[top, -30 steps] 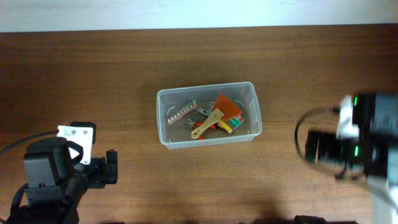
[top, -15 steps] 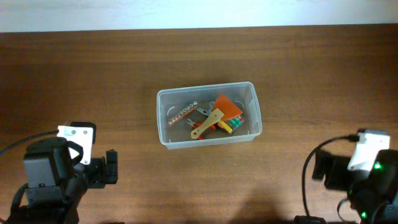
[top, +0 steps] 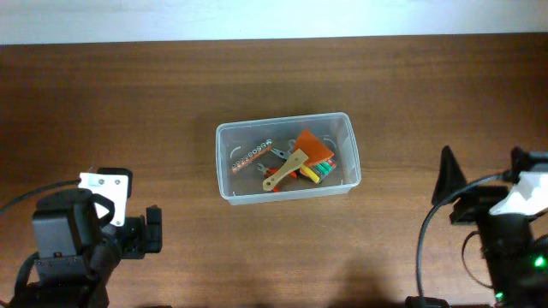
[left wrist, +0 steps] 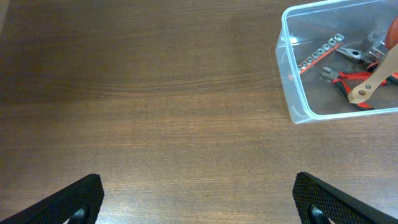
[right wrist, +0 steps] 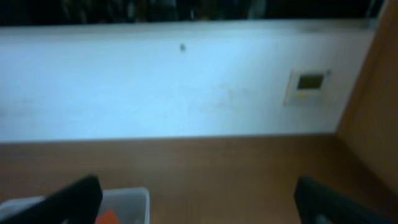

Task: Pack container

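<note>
The clear plastic container (top: pixel 226 162) stands at the table's middle and holds several hand tools: an orange scraper with a wooden handle, red pliers, a row of sockets and coloured bits. It also shows in the left wrist view (left wrist: pixel 292 93) at top right, and its corner shows in the right wrist view (right wrist: pixel 134 202). My left gripper (left wrist: pixel 199 199) is open and empty over bare wood, left of the container; in the overhead view it sits at lower left (top: pixel 152 231). My right gripper (right wrist: pixel 199 202) is open and empty, raised at the table's right side (top: pixel 449 184), tilted toward the far wall.
A white wall with a small wall panel (right wrist: pixel 309 84) lies beyond the table's far edge. Bare brown wood surrounds the container (top: pixel 385 94). Cables trail from both arms at the front corners.
The right arm has drawn back from beside the container toward the front right corner and tilted its gripper up. The left arm and the container have not moved.
</note>
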Controlling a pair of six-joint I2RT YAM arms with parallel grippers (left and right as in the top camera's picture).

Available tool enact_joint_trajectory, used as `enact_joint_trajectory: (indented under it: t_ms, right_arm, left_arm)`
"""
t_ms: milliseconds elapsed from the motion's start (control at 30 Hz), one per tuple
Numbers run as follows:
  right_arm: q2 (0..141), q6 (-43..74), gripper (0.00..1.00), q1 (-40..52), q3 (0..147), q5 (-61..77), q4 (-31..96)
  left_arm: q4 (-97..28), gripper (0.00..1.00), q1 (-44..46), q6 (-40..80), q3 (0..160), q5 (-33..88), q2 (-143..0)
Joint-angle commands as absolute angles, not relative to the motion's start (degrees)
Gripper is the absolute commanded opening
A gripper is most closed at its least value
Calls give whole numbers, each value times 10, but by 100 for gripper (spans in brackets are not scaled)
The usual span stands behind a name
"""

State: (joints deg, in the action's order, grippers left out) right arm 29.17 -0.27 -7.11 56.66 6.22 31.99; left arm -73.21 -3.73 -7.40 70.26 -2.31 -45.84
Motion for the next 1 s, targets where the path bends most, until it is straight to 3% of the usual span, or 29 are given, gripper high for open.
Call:
enact_joint_trajectory:
  t_ms: [0, 467, 967]
  right_arm:
    - [237, -4, 99, -68, 487, 100, 266]
    - [68, -4, 99, -67, 240, 146, 35]
    - [2, -4, 99, -25, 147, 163, 23]
  left_arm:
    - [-731, 99, -39, -67, 703, -17, -456]
    - [-731, 99, -39, -67, 703, -17, -456]
    - [-731, 99, -39, -67, 703, -17, -456]
